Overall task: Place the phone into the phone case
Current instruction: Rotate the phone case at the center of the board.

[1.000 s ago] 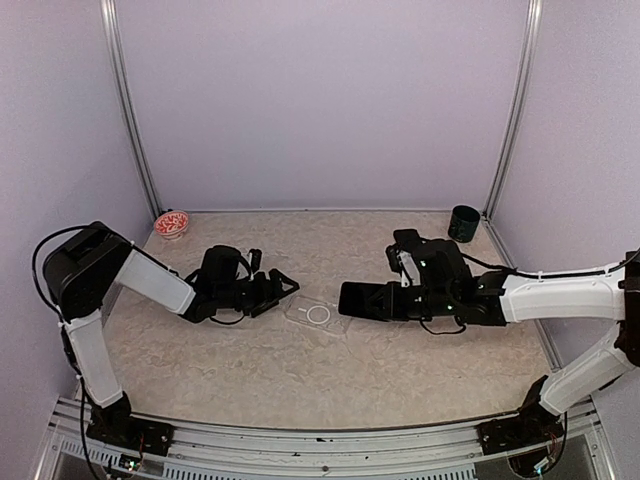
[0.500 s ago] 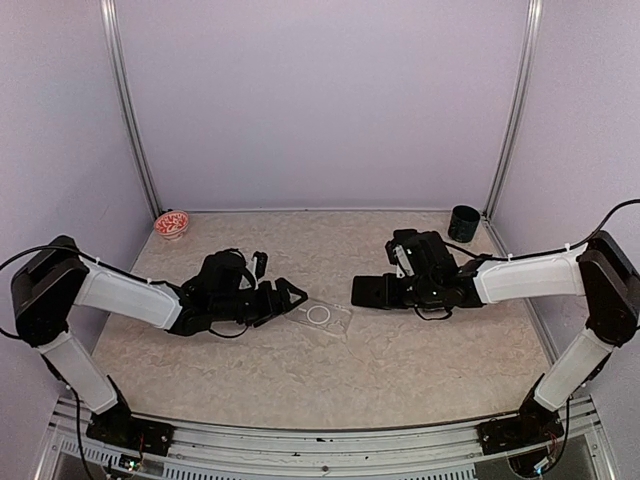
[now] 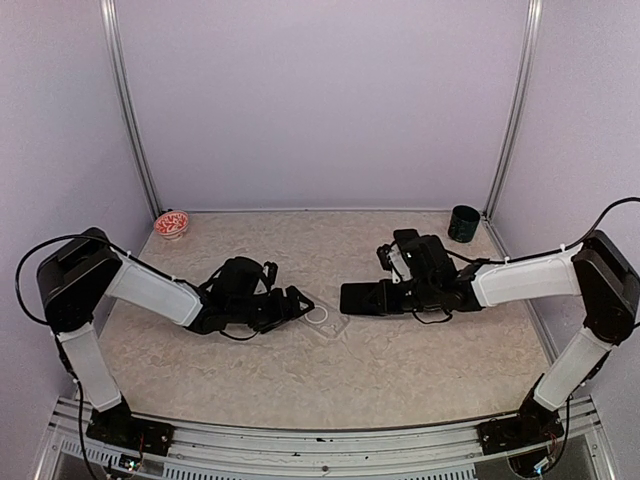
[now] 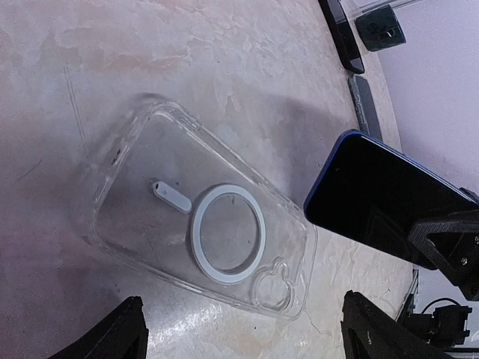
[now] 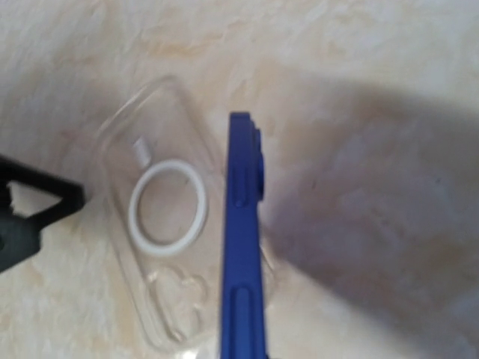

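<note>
The clear phone case (image 3: 323,316) lies flat on the table, with a white ring (image 4: 227,244) on its back and its open side up. My left gripper (image 3: 297,304) sits low at the case's left end, open, its fingertips (image 4: 112,338) wide apart on either side of the near edge and holding nothing. My right gripper (image 3: 400,297) is shut on the phone (image 3: 364,298), which has a blue rim and a dark screen. The phone (image 5: 243,247) hangs just above the table beside the case's (image 5: 161,217) right edge. In the left wrist view its dark screen (image 4: 378,200) hovers past the case's (image 4: 142,187) far corner.
A small red and white bowl (image 3: 172,223) sits at the back left corner. A dark cup (image 3: 463,222) stands at the back right. Metal posts and purple walls close in the table on three sides.
My left gripper has slid right up to the case's left end. The phone drew back to the right, then came left again toward the case.
</note>
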### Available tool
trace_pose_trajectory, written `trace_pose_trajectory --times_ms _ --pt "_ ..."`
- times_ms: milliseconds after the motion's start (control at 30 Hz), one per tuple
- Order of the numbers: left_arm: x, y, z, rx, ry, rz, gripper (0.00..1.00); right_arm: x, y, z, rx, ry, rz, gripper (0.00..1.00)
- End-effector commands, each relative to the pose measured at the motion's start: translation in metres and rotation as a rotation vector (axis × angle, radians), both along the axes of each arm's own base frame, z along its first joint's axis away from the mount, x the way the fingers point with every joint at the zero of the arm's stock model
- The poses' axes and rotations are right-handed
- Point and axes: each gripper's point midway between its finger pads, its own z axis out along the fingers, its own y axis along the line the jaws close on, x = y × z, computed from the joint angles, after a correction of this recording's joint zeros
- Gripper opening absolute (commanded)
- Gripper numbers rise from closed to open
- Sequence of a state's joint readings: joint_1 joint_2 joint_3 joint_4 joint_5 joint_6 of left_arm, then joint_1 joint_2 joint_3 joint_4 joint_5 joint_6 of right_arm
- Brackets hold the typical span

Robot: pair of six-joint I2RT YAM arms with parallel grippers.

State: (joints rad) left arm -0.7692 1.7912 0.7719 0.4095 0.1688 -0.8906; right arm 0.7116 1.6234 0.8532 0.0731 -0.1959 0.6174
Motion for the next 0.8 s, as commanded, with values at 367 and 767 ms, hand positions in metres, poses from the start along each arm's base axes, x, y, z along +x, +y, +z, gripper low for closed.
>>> trace_pose_trajectory --times_ms 367,767 --pt "0.041 -0.026 -0.003 -0.009 -0.002 -0.030 0.88 -0.023 0.006 0.013 0.034 -0.026 0.055 0.00" --pt "0.070 -0.041 -0.007 0.001 0.004 -0.041 0.88 -0.007 -0.009 0.038 0.004 -0.123 -0.041 0.00"
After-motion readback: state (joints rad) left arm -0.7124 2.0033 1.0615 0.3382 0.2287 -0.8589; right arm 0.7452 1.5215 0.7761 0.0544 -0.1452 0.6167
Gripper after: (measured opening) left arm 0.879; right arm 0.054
